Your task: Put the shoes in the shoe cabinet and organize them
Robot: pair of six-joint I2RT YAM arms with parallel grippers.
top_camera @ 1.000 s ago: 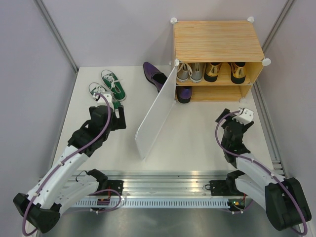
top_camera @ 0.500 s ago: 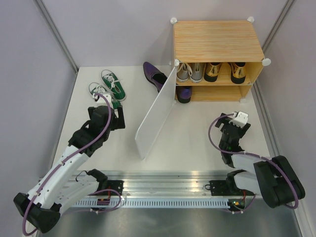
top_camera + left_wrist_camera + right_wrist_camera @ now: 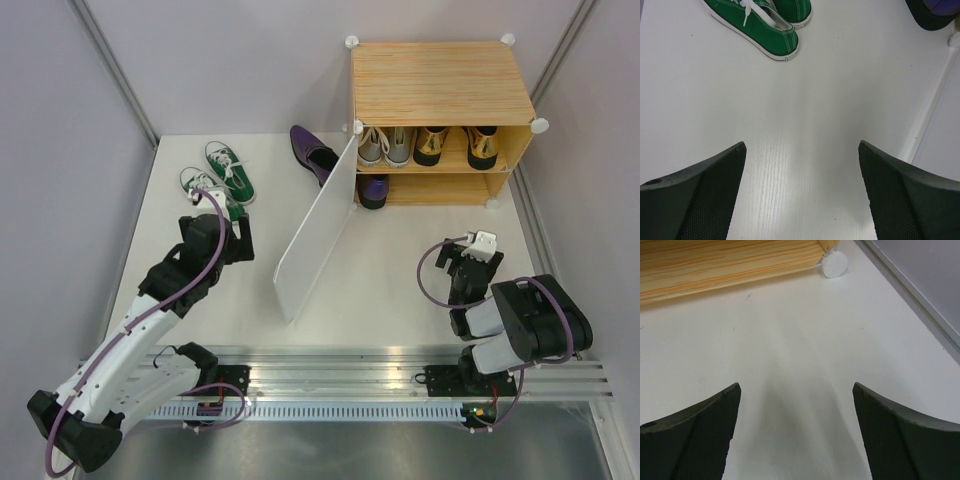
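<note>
While the left gripper (image 3: 802,150) and right gripper (image 3: 796,390) gape empty over the white tabletop (image 3: 400,285), green canvas sneakers with white laces (image 3: 220,175) lie near the left gripper, outside the light bamboo-grain wooden shoe cabinet (image 3: 440,80).
</note>
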